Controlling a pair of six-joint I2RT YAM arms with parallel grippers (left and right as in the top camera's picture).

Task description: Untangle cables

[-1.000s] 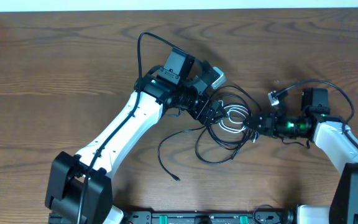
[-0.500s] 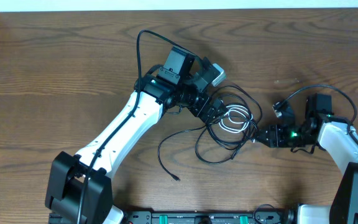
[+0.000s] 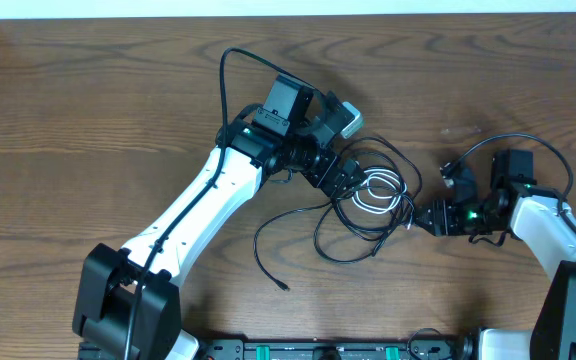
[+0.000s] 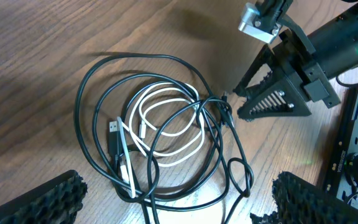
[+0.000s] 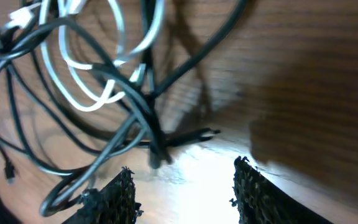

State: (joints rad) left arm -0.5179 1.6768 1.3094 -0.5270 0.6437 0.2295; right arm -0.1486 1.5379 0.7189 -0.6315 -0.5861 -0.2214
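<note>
The cables lie in one tangle mid-table: black cables loop around a shorter white cable. One black tail trails toward the front left and ends in a small plug. My left gripper hovers over the tangle's left side. In the left wrist view the left gripper is open wide, astride the black loops and the white coil, clamping nothing. My right gripper sits at the tangle's right edge. It is open with bare wood between its fingers, and crossed black strands lie just ahead.
The arms' own thick black wires arch above the left wrist and right wrist. A white strip borders the table's far edge. A black rail runs along the front edge.
The right gripper has swung toward the front and slightly right, turned, and opened its jaws. The left gripper stayed over the tangle and spread a little wider. The cables barely shifted.
</note>
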